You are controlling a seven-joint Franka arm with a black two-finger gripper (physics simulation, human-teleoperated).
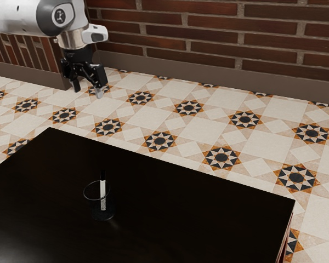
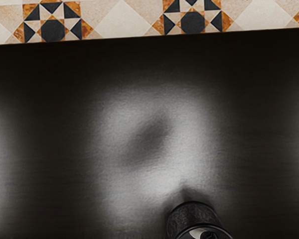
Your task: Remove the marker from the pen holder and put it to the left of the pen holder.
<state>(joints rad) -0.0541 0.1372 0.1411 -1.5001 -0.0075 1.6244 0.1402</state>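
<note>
Hanging above the counter (image 1: pixel 197 213) with fingers spread and empty, the claw (image 1: pixel 88 89) is well apart from the marker (image 1: pixel 103 195), which stands in the pen holder (image 1: pixel 107 215). An off-centre descent could tip the holder; a slanted pull might snag the marker on its rim and drag both.

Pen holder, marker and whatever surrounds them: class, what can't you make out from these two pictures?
- Any print on the marker: too small in the exterior view.
- The rest of the pen holder: cut off by the wrist view's lower edge.
- The base of the arm: beyond the exterior view's left edge.
</note>
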